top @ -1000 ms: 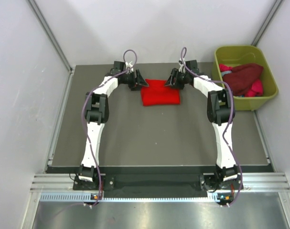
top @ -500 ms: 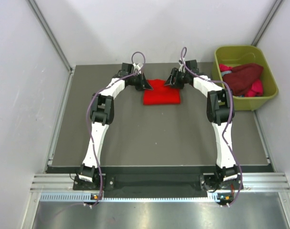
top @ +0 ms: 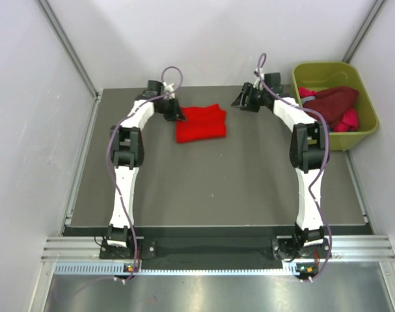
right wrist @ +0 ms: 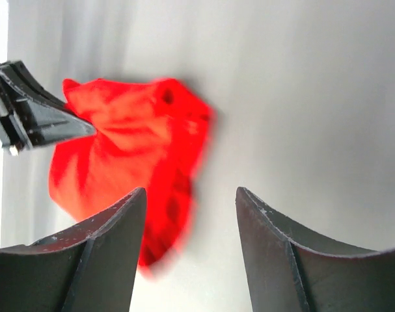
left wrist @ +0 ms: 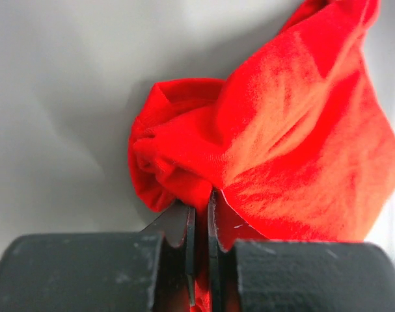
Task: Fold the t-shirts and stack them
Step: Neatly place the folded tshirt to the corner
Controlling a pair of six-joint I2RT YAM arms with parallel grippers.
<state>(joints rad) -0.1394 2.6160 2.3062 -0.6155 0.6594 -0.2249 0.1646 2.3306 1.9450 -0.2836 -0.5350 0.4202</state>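
One folded bright red t-shirt [top: 202, 123] lies far-centre on the table [top: 217, 188], long axis left-right. The left gripper [top: 176, 115] pinches its left edge; the right gripper [top: 243, 99], jaws apart and apparently empty, stands off rightward.

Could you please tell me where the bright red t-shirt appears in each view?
Top external: red t-shirt, far centre of the table.
Left wrist: red t-shirt fills the centre and right.
Right wrist: red t-shirt, left half.
Shared landmark: left gripper, shut on its edge.
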